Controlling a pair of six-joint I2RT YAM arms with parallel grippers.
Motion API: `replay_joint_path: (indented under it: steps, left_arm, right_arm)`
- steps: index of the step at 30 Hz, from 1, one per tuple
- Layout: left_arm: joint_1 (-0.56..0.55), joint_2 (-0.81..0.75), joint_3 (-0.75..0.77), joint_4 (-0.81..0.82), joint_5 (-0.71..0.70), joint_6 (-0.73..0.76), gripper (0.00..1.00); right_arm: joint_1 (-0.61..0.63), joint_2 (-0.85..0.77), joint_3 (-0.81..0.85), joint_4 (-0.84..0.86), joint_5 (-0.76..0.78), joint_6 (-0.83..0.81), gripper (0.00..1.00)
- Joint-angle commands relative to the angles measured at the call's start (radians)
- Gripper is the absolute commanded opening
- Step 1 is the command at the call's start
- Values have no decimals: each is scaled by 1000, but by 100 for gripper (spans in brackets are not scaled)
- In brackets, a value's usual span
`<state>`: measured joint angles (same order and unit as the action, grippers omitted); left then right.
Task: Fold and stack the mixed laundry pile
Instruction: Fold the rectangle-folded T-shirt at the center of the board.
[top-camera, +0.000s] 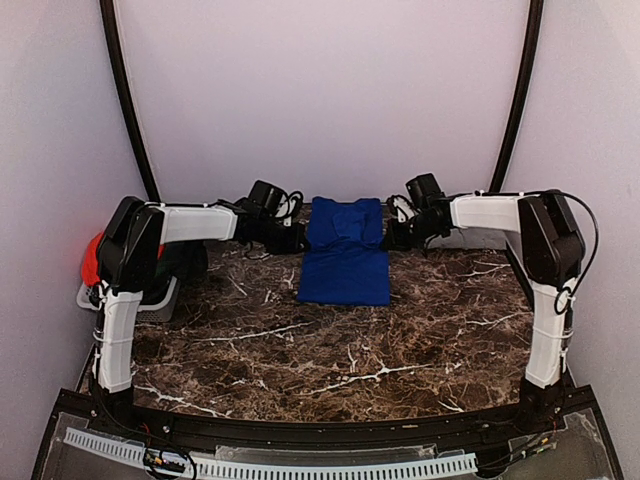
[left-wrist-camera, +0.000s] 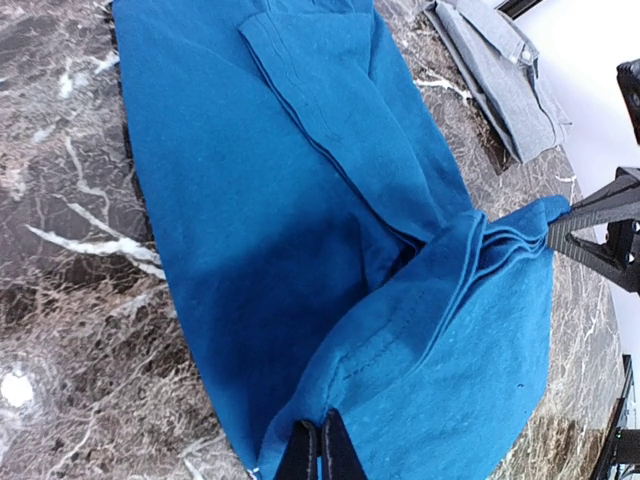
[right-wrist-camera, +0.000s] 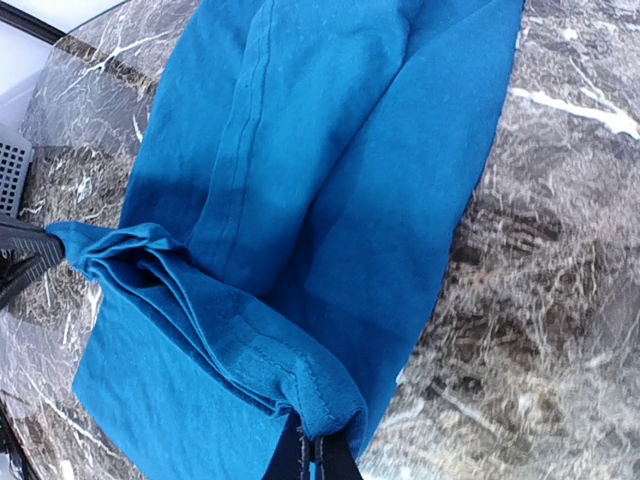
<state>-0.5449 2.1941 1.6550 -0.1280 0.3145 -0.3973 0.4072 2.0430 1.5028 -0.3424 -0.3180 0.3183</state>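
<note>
Royal-blue T-shirt: laid flat at the far middle of the marble table, between the two arms, with its sides turned in to a narrow panel. A band across its middle was raised off the surface and bunched into several layers. That band was pinched at one side by the left gripper and at the opposite side by the right gripper. The fingers of each were pressed together on the cloth, with no gap seen. The two-sided hold was judged to keep the band between the grippers, so that the layers would travel together.

Surroundings: a grey shirt, folded, was noted at the far right, near the blue cloth but apart from it. A small grey basket was placed at the left edge, by the left arm, with a red-orange garment at it. Whether that garment lay inside could not be told. Nothing was seen lying on the near half of the blue cloth, so that half was judged unobstructed. The slack middle of the lifted band was judged the likeliest cause of a crooked crease.
</note>
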Motion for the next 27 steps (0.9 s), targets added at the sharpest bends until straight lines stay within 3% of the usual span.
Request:
replay_joint_path:
  steps: [1, 15, 17, 19, 21, 24, 27]
  left_arm:
    - [10, 25, 61, 10, 23, 21, 0]
    - [34, 99, 137, -19, -19, 10, 0]
    - [43, 98, 153, -42, -5, 14, 9]
    - [54, 91, 180, -78, 21, 23, 31]
    - [60, 61, 193, -105, 19, 38, 46]
    - [68, -18, 177, -118, -14, 61, 60]
    - [69, -88, 127, -102, 51, 62, 74]
  right_arm:
    - [-10, 34, 58, 44, -13, -15, 0]
    - [-33, 176, 215, -14, -57, -14, 1]
    - [-45, 182, 245, -38, -76, -3, 13]
    - [-64, 160, 259, -47, -108, 12, 26]
    - [-81, 111, 245, -32, -128, 24, 46]
    - [-100, 19, 227, -42, -157, 11, 61]
    - [-104, -66, 184, -58, -232, -6, 78]
